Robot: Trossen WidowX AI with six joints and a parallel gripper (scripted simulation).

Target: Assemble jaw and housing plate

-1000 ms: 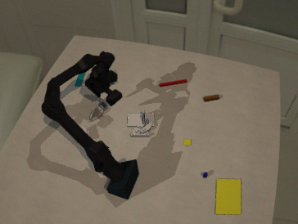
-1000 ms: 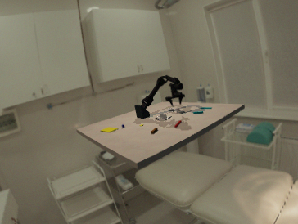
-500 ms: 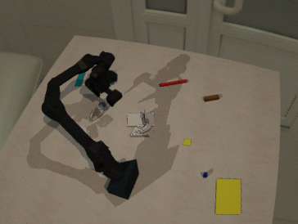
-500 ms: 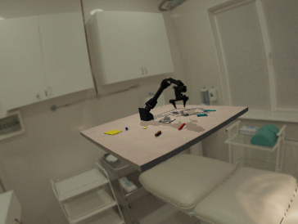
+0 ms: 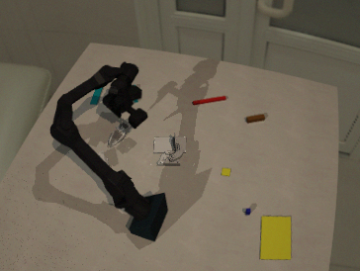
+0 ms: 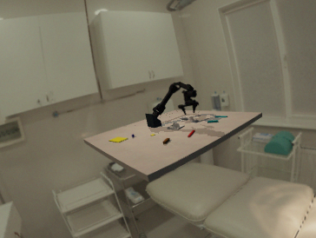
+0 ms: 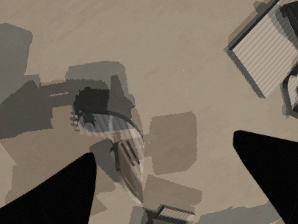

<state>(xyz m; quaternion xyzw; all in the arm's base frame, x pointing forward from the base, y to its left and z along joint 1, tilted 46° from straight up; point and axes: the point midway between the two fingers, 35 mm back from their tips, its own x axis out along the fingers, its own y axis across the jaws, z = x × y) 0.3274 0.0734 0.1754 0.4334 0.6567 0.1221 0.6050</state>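
Observation:
My gripper [image 5: 127,113] [image 6: 190,113] [image 7: 166,149] is open and empty, its fingers wide apart above the table. A loose, clear grey jaw [image 5: 118,135] [image 7: 131,155] lies flat on the table, beside the left fingertip in the wrist view. The pale base plate [image 5: 161,143] [image 6: 175,128] [image 7: 260,62] stands apart from it, at the upper right in the wrist view. A second jaw [image 5: 173,154] is on the base; its contact with the pin is too small to tell. A ribbed grey piece [image 7: 176,214], partly cut off, lies at the wrist view's bottom edge; I cannot tell if it is the housing plate.
A red rod [image 5: 210,100] [image 6: 191,134], a brown cylinder [image 5: 255,119] [image 6: 166,141], a small yellow square [image 5: 225,172], a blue piece [image 5: 247,212] and a large yellow sheet [image 5: 276,237] [image 6: 118,140] lie beyond the base. Teal pieces [image 5: 96,96] [image 6: 213,122] lie near the gripper. Arm shadows cross the table.

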